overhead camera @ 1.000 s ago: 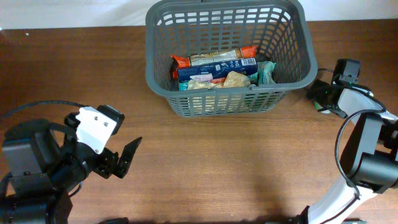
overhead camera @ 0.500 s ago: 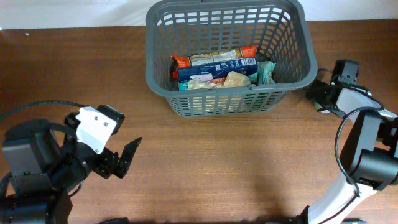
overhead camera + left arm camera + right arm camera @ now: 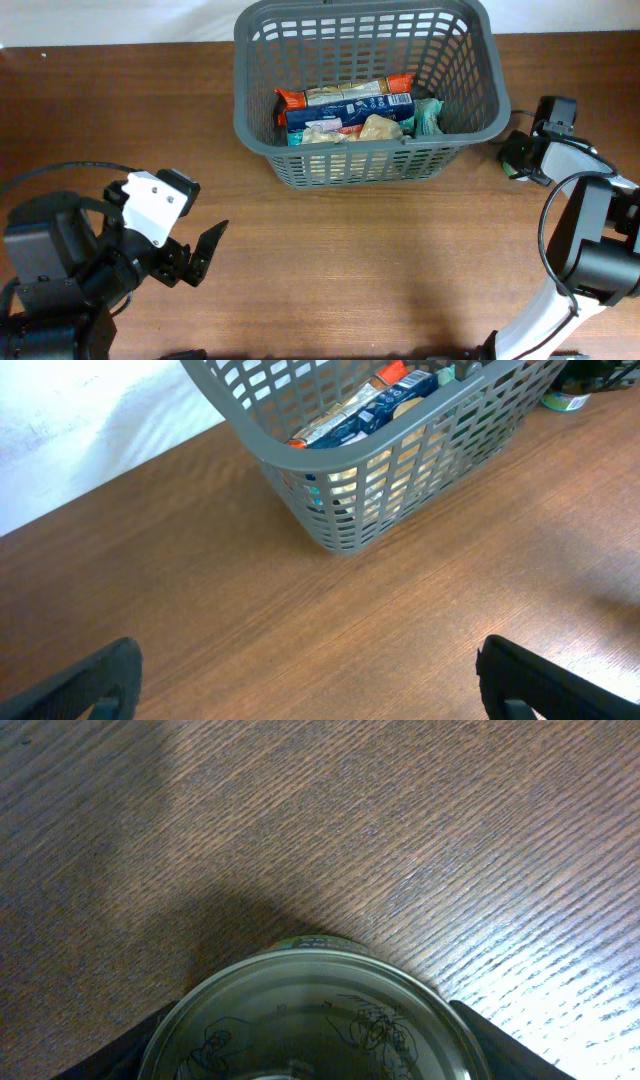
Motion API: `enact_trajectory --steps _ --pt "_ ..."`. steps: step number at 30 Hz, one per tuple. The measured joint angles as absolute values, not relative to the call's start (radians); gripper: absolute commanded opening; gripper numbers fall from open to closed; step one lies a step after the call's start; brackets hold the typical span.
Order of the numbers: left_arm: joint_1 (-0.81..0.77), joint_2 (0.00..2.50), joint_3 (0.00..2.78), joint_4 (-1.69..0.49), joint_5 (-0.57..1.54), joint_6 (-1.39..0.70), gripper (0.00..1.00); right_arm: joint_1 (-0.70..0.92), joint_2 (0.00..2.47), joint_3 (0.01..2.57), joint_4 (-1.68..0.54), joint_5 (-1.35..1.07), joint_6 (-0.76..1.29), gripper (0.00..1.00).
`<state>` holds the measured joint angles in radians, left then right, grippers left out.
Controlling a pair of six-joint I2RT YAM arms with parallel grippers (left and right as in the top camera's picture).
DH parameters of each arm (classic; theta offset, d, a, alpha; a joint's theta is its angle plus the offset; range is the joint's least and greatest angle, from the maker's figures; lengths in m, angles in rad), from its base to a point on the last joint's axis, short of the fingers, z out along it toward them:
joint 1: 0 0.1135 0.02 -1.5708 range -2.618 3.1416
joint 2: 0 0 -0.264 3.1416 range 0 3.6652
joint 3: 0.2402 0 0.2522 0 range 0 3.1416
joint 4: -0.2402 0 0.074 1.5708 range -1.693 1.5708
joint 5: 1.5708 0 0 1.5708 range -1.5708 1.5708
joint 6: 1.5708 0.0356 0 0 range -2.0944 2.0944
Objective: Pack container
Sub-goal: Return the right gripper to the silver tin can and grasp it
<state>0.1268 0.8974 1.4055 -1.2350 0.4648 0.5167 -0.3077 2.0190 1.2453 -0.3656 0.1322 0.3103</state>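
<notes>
Dark grey slotted basket [image 3: 340, 148] holding packets [image 3: 345, 108], left gripper [image 3: 198, 258] spread wide, right gripper [image 3: 520, 158] straddling tin [image 3: 310, 1010] beside basket, grip unclear.

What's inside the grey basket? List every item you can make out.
The container holds an orange-ended packet, a blue pack beside it, a beige bag and a teal packet at its right end. Anything beneath them is covered.
</notes>
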Motion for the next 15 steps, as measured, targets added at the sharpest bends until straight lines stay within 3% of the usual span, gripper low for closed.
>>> enact_trajectory --steps 5,15 --pt "0.127 0.897 1.406 -1.235 0.465 0.516 0.99 -0.308 2.019 1.245 -0.366 0.133 0.311 0.64" --pt "0.127 0.897 1.406 -1.235 0.465 0.517 0.99 -0.308 2.019 1.247 -0.369 0.133 0.311 0.61"
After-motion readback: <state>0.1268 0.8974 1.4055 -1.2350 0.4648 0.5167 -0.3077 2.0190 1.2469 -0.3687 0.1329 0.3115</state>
